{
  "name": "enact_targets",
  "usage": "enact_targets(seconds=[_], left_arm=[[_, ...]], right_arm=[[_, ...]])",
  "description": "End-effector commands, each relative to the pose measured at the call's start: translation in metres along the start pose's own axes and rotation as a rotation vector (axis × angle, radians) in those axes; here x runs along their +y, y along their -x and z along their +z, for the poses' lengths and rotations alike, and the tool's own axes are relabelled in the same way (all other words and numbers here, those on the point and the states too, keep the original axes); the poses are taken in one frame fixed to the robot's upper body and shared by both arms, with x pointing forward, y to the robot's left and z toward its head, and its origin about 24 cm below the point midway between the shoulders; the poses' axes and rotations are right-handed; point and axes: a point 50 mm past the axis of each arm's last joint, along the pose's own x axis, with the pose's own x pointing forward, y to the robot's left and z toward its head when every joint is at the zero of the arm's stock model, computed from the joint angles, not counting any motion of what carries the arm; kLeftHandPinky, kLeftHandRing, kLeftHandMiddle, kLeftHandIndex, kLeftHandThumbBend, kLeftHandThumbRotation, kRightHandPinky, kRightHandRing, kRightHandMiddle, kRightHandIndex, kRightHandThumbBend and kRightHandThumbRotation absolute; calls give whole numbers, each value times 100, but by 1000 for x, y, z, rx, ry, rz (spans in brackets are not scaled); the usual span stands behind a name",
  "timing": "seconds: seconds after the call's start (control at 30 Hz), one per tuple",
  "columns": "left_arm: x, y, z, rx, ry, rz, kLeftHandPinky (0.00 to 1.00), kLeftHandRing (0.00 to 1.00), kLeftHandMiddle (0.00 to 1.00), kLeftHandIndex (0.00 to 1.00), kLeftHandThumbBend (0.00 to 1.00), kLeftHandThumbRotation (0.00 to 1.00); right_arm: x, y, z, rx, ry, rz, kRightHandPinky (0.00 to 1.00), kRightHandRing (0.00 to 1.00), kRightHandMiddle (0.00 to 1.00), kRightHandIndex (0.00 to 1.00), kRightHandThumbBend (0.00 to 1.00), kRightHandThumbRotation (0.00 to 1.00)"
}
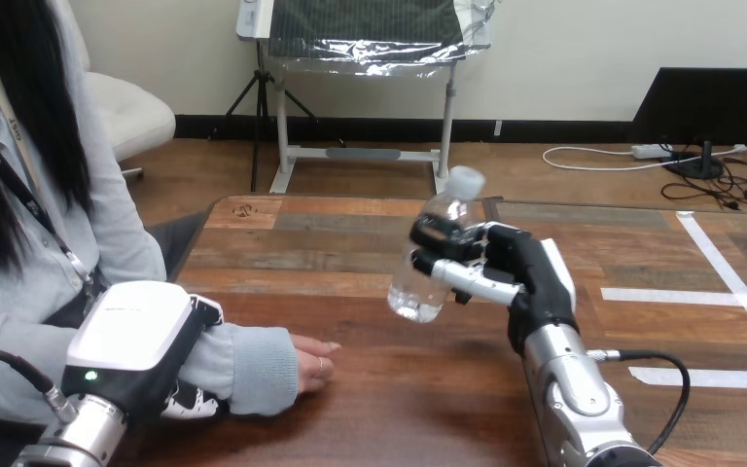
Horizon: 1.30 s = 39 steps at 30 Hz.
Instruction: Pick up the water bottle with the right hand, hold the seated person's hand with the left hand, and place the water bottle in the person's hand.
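Observation:
A clear plastic water bottle point(435, 251) with a white cap hangs tilted above the middle of the table, cap up and leaning right. My right hand point(515, 272) is shut on it, fingers and thumb wrapped round its body. At the lower left my left hand point(141, 345) lies over the person's forearm, with fingers curled under the light blue sleeve point(253, 365). The person's hand point(313, 365) rests palm down on the table, fingers pointing right, below and left of the bottle and apart from it.
The wooden table point(370, 282) stretches back to a far edge near the top of the planks. White tape strips point(681, 295) mark its right side. The person sits at the left edge.

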Motion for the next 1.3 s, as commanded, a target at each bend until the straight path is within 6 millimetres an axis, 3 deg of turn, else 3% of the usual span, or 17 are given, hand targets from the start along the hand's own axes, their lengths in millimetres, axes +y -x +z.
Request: enact_targets(seconds=[0.0,0.7,1.27], left_arm=[[40,-15,19,-111,12,159,26,31,37,43,81,0],[66,-20,35,-165,17,218,27,32,38,42,83,0],[77,-31,38,-192,1,258,28,33,38,43,84,0]], right_arm=[[6,-23,48,-146,63,19,25,29,39,42,74,0],[26,-26,47,-99,213,51,29,33,42,42,77,0],[40,-24,44,-97,289,100,31,35,43,42,78,0]])
